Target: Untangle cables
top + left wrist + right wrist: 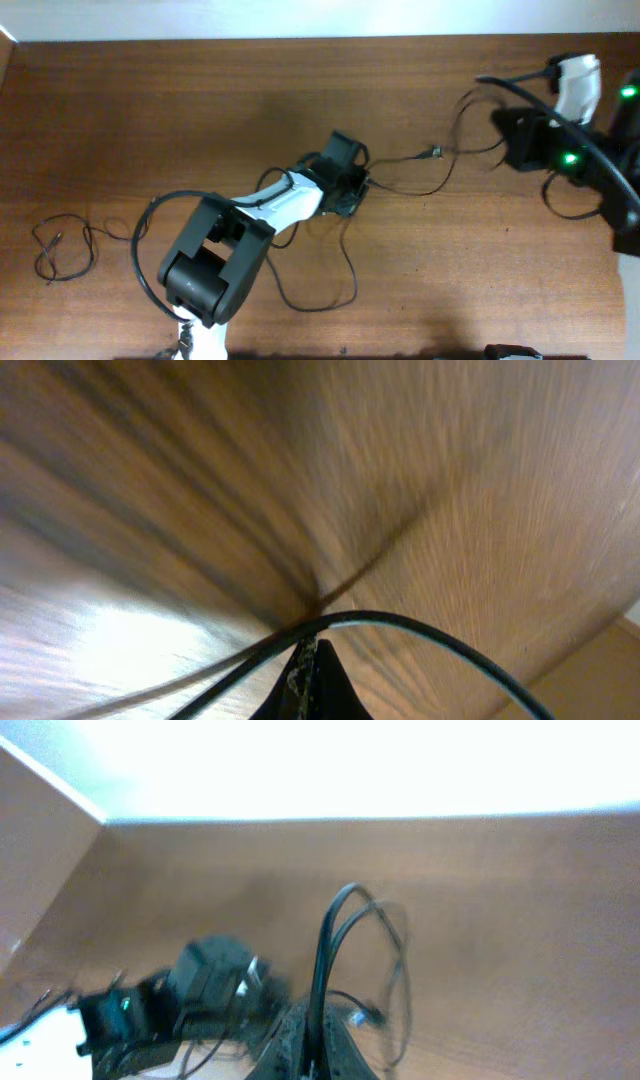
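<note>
While the left gripper (358, 182) at centre and the right gripper (308, 1040) at two o'clock each clamp tight on a slack cord (400, 160) (a plug (435, 152) end between them), the pulling-apart step is in hand. One free cord (60, 240) lies at nine o'clock. Next, the loop (354, 280) sagging toward six o'clock likely needs drawing clear.

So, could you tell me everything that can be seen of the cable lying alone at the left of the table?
The cable is a thin black cord, flexible by its look, lying flat on the brown wooden table in a few loose, uneven loops. It lies to the left of the left arm and well apart from the other cables. Only the table touches it. Its ends are too small to make out, and only the overhead view shows it.
</note>
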Available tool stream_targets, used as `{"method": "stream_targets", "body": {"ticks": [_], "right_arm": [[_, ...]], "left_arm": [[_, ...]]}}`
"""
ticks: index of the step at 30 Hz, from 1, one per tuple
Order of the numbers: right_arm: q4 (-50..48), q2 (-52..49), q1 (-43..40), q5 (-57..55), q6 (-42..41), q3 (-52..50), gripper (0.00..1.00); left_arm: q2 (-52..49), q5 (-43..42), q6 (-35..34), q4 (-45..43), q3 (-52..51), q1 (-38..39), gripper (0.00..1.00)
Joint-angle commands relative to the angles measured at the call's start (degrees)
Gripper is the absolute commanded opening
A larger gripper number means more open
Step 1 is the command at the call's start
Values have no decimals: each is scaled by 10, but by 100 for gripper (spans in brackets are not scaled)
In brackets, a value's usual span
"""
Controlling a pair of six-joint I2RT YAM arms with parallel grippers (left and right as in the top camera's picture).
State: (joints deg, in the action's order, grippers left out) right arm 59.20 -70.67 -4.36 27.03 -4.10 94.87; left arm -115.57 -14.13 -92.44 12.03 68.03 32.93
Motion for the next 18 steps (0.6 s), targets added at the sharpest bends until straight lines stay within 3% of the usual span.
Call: {"method": "stream_targets", "body": {"ticks": [1,4,8,11,12,15,18], "right_arm": [[0,9,-2,-185,2,85,4],[2,8,-2,-396,-61,102,4],[66,-31,-2,-436,-128,102,4],[133,-75,-2,-379,-130,102,4],[152,-85,-2,-379,-144,102,4],[206,-117,-2,-359,-178,101,4],[241,-141,-2,-302,-172,101,4]], "left_arm": [[-6,31,39,57,-4,-54,0],[-6,30,94,71,-4,-81,0],[-6,9,119,51,-4,-84,0],[1,-134,344,-169,0,-85,0],[10,-132,375,-178,9,-86,0],[59,-108,507,-123,47,-93,0],[125,49,570,47,87,-92,0]]}}
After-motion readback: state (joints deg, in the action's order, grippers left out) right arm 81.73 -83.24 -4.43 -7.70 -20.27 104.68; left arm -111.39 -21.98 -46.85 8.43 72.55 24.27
